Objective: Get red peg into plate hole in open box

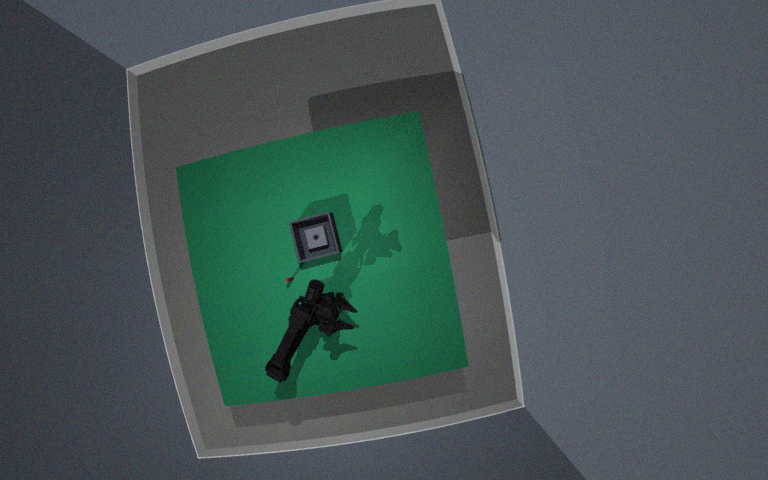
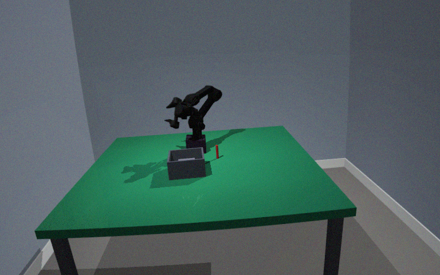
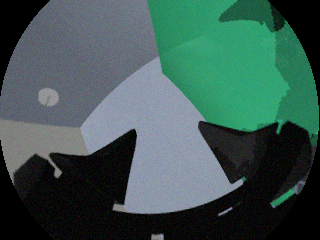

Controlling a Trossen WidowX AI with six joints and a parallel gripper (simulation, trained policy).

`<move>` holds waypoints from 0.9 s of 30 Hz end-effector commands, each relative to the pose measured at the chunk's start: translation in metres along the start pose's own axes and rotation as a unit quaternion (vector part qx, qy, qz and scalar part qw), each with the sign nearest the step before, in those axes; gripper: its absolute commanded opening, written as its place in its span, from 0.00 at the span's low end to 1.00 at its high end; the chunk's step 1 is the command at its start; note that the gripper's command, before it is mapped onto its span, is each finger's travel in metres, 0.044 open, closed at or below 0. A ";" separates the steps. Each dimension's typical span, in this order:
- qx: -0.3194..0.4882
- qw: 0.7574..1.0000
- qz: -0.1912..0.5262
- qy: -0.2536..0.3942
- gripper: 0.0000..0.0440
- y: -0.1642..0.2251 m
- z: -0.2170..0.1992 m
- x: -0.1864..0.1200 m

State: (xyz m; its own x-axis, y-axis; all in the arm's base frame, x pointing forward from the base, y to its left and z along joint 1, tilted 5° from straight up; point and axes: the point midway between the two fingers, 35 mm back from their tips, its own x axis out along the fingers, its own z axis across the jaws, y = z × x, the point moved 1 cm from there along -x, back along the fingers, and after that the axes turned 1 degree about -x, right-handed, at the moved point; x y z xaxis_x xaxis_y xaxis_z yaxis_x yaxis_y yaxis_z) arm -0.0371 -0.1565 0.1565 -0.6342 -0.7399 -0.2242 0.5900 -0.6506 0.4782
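Observation:
The red peg [image 1: 289,279] [image 2: 216,151] stands upright on the green table, beside the box and apart from it. The open grey box [image 1: 320,257] [image 2: 187,171] stands on the table. The pale plate [image 1: 322,243] [image 2: 186,158] lies at its bottom, with a small dark hole at its middle in the top view. My gripper [image 1: 356,318] [image 2: 166,113] [image 3: 168,128] is open and empty, raised high above the table and pointing sideways, away from the peg and the box. Neither peg nor box can be made out in the wrist view.
The green table [image 1: 243,198] [image 2: 275,181] carries the arm's dark base [image 2: 195,145], which stands behind the box in the exterior view. Shadows of the arm and box fall across the table. The wrist view shows a table corner, walls and ceiling beyond the fingers.

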 end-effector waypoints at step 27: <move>0.401 0.895 0.040 0.192 1.00 0.066 -0.016 -0.050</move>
State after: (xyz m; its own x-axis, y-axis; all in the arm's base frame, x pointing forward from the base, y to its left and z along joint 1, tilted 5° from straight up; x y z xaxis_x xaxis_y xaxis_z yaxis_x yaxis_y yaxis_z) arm 0.0357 -0.1660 0.1838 -0.3186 -0.8812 -0.3491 0.0270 -0.3766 0.9260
